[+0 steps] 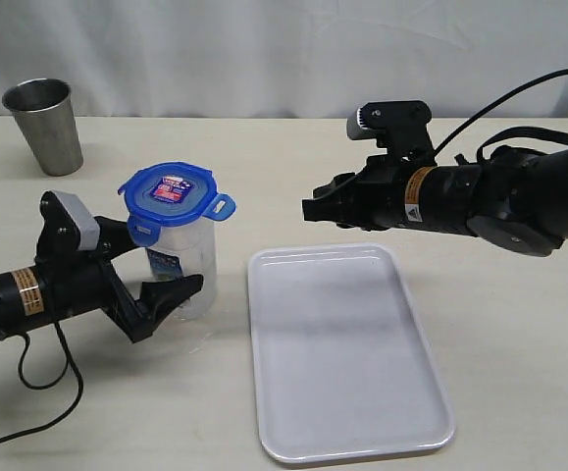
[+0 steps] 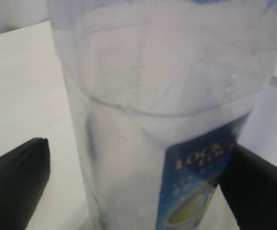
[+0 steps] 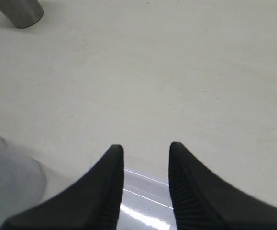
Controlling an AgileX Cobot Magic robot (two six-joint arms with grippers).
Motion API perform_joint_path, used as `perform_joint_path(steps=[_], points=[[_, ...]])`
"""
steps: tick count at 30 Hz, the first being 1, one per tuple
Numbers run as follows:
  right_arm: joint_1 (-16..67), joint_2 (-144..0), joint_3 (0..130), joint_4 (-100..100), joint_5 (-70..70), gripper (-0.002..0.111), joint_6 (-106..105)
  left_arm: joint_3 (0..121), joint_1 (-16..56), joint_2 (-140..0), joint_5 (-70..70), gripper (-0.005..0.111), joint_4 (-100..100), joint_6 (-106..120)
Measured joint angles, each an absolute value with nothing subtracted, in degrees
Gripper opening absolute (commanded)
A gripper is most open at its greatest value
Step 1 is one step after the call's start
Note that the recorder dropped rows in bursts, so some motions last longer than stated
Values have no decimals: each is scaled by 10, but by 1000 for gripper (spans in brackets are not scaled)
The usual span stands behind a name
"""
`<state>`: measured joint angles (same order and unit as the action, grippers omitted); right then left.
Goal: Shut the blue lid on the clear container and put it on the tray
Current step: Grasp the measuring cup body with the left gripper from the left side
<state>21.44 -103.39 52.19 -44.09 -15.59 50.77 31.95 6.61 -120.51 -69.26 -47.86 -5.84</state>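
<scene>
Left gripper (image 1: 174,267) spread, straddling clear container (image 1: 193,250); blue lid (image 1: 171,194) on top. Right gripper (image 1: 308,209) half-spread, empty, at 12 o'clock of tray (image 1: 362,422).

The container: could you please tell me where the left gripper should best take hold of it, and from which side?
Grip the container by its clear body, below the lid, coming in level from the side away from the tray. It stands upright, tall and narrow, so its walls suit a sideways pinch, while the lid's flaps stick out. The left gripper has its open jaws on either side of it.
</scene>
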Motion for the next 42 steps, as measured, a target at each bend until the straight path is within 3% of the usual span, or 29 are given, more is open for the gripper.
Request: perform_joint_path(steps=[35,37,42], points=[[214,-1034,522,-455,-132,31,513,365,95,-1229,-689,94,-434,-60],[214,-1034,522,-455,-132,31,514,365,95,-1229,-690,90,-434,-60],[214,-1034,522,-455,-132,31,514,365,95,-1229,-686,54,-434,-61]])
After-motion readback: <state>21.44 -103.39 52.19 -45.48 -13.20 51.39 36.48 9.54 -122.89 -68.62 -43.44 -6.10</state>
